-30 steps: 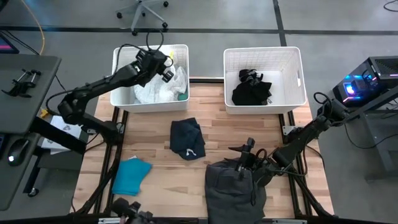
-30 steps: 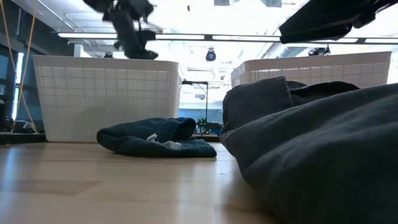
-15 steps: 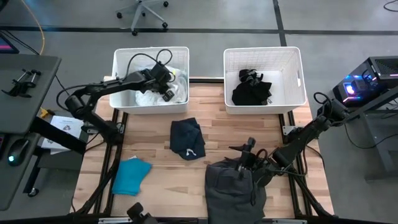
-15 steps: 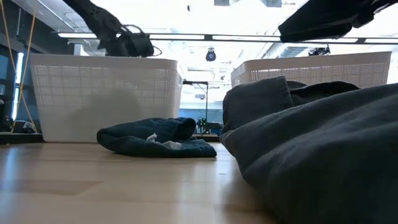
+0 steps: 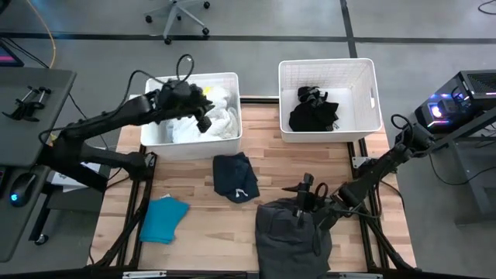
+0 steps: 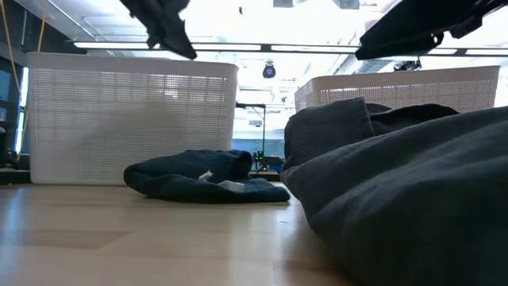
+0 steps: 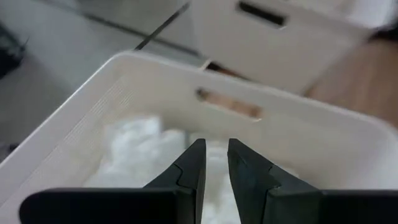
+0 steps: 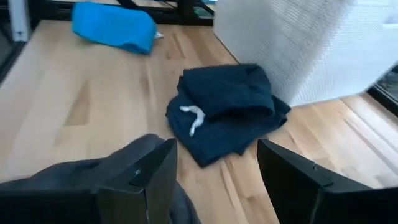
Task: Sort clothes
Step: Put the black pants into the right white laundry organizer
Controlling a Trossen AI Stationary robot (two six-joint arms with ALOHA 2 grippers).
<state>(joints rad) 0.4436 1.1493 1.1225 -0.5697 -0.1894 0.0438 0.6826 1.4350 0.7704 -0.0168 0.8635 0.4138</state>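
Seen from above, the left gripper [image 5: 203, 118] hangs over the left white basket [image 5: 229, 136], which sits at about eleven o'clock on the wooden table [image 5: 194, 186]; in its wrist view the two dark fingers [image 7: 193, 165] stand nearly closed, with only a narrow slit between them and nothing in it, above the white clothes [image 7: 143, 155] piled inside that basket. The right white basket [image 5: 368, 101], at one o'clock, holds a black garment [image 5: 314, 115]. Near the table's middle lies a crumpled navy garment [image 5: 235, 175] with a white drawstring showing, just on the six o'clock side of the left basket and touching it. A bright blue garment [image 5: 163, 218] lies folded at about eight o'clock near the table's edge. The large dark grey garment [image 5: 293, 236] is heaped at five o'clock, and the right gripper [image 5: 304, 197] hovers above its upper edge; its wrist view shows the fingers [image 8: 146, 174] spread wide, the grey cloth bunched beneath one of them and the navy garment ahead.
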